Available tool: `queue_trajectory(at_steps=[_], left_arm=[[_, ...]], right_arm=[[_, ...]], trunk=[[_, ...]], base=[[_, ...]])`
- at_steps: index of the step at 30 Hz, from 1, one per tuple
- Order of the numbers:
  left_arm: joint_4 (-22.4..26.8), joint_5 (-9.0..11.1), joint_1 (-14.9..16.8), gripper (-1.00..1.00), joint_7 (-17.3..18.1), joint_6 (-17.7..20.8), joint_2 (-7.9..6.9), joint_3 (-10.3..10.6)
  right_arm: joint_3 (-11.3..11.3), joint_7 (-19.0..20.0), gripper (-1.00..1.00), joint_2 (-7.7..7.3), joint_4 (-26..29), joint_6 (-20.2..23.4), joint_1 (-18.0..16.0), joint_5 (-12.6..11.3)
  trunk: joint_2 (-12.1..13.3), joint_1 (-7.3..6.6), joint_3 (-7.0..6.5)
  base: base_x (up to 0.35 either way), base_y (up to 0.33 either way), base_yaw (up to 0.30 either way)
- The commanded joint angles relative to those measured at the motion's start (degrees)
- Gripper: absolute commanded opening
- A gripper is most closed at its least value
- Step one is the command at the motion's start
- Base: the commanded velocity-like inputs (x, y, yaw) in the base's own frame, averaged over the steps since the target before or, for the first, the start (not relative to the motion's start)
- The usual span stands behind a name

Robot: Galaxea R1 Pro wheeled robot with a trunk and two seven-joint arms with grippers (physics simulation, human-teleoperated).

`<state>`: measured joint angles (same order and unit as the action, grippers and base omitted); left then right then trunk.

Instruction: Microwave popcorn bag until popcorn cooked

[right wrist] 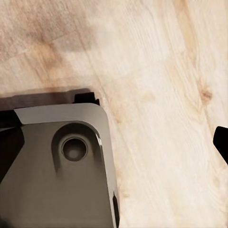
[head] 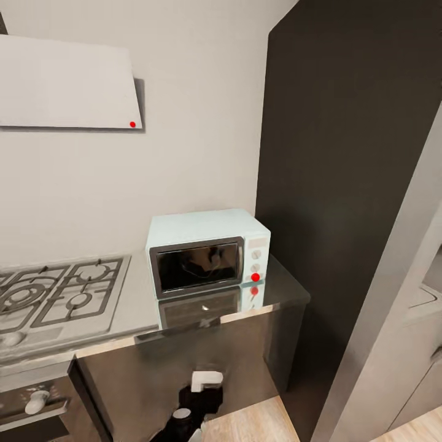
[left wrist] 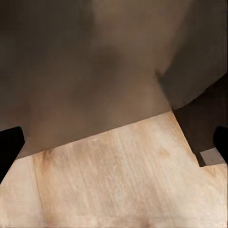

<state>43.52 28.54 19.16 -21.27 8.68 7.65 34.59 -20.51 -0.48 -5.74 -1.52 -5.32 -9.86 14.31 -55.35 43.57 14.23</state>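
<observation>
The pale blue microwave point(head: 207, 250) stands on the glossy grey countertop point(head: 287, 287), close to its right end, with its dark glass door shut. The popcorn bag and the popcorn are out of view. My left gripper point(left wrist: 114, 147) is open, its dark fingers point(left wrist: 9, 149) spread wide over the wooden floor in front of a dark cabinet front. My right gripper point(right wrist: 114, 147) is open too, pointing down at the floor beside my grey base point(right wrist: 57, 166). Part of one arm point(head: 202, 396) hangs low in front of the cabinets.
A gas hob point(head: 58, 294) lies left of the microwave, with an oven front point(head: 34, 402) below and a white hood point(head: 67, 83) above. A tall dark cabinet point(head: 350, 153) rises right of the counter. A grey unit point(head: 405, 319) stands nearer at the right.
</observation>
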Motion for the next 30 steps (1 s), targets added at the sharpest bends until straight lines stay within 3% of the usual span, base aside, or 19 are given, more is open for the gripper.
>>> queue_trajectory(at_steps=[1, 2, 3, 4, 7, 8, 9, 11, 13, 16, 20, 30], left_arm=[[-3.5, 1.1, 0.1, 1.00, -0.4, -1.1, -0.08, 0.3], [-10.6, 2.9, 0.1, 1.00, -0.2, -3.2, -0.14, 0.3], [-14.1, 3.9, 0.1, 1.00, -0.1, -4.3, -0.16, 0.2], [-25.5, 9.4, 0.1, 1.00, 0.0, -8.3, -0.50, 0.2], [-31.8, 13.0, 0.0, 1.00, 1.5, -8.9, -1.10, 0.3], [-35.4, 14.5, 0.1, 1.00, 4.2, -9.0, -1.57, 0.2], [-40.0, 16.5, 0.0, 1.00, 9.8, -9.1, -2.75, 0.2], [-42.1, 18.2, -0.2, 1.00, 16.1, -9.0, -4.76, 0.3], [-42.9, 19.3, -0.5, 1.00, 20.7, -9.0, -6.91, 0.3], [-43.4, 20.1, -0.5, 1.00, 24.0, -9.1, -8.55, 0.2], [-43.5, 20.3, -0.9, 1.00, 24.7, -8.9, -8.97, 0.2], [-43.6, 20.4, -6.9, 1.00, 24.5, -8.6, -9.04, 0.2]], right_arm=[[-0.5, -0.1, 1.00, -0.07, -0.2, -0.3, -0.1, 0.5], [-0.5, -0.1, 1.00, -0.13, -0.2, -0.3, -0.1, 0.6], [-0.5, -0.1, 1.00, -0.17, -0.2, -0.3, -0.1, 0.6], [-0.4, -0.1, 1.00, -0.20, -0.2, -0.3, -0.1, 0.7], [-0.4, -0.1, 1.00, -0.16, -0.2, -0.3, -0.1, 0.8], [-0.4, -0.1, 1.00, -0.16, -0.2, -0.2, -0.1, 0.9], [-0.4, -0.1, 1.00, -0.15, -0.2, -0.2, -0.1, 0.9], [-0.3, -0.1, 1.00, -0.15, -0.2, -0.2, -0.1, 0.9], [-0.3, -0.1, 1.00, -0.15, -0.1, -0.2, -0.1, 0.9], [-0.4, 0.0, 1.00, 0.04, 0.2, -0.1, -0.1, 0.9], [-0.4, 0.4, 1.00, 0.07, 0.3, -0.2, -0.1, 0.9], [-0.2, 0.7, 1.00, 0.18, 0.3, -0.2, -0.1, 0.9]], trunk=[[-0.1, 0.00, 0.07], [-0.1, 0.00, 0.07], [-0.1, 0.00, 0.07], [-0.1, 0.00, 0.07], [-0.1, 0.00, 0.07], [-0.1, 0.00, 0.07], [-0.1, 0.00, 0.07], [-0.1, 0.00, 0.07], [-0.1, 0.00, 0.07], [-0.1, 0.00, 0.07], [-0.1, 0.00, 0.07], [-0.1, 0.00, 0.07]], base=[[0.000, 0.000, 0.000], [0.000, 0.000, 0.000], [0.000, 0.000, 0.000], [0.000, 0.000, 0.000], [0.000, 0.000, 0.000], [0.000, 0.000, 0.000], [0.000, 0.000, 0.000], [0.000, 0.000, 0.000], [0.000, 0.000, 0.000], [0.000, 0.000, 0.000], [0.000, 0.000, 0.000], [0.000, 0.000, 0.000]])
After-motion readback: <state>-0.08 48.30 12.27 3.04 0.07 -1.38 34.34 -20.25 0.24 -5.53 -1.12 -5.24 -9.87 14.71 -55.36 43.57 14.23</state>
